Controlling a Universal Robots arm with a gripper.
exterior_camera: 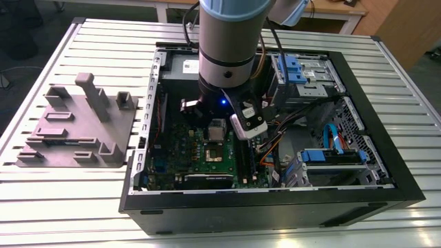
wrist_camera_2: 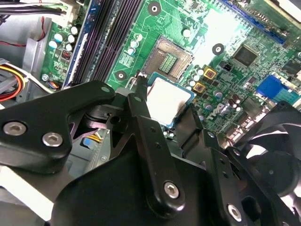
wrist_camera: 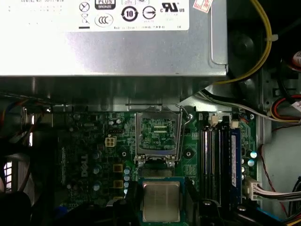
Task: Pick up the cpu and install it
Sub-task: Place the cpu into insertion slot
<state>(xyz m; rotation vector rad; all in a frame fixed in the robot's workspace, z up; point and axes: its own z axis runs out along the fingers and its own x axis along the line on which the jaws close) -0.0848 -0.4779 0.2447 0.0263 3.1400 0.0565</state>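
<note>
One flat silver cpu [wrist_camera: 161, 201], pinched by black jaws

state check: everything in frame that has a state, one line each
gripper: shut on the cpu.
cpu: held, not seated.
CPU socket: open, empty.
computer case: lying on its side, side panel off.
</note>
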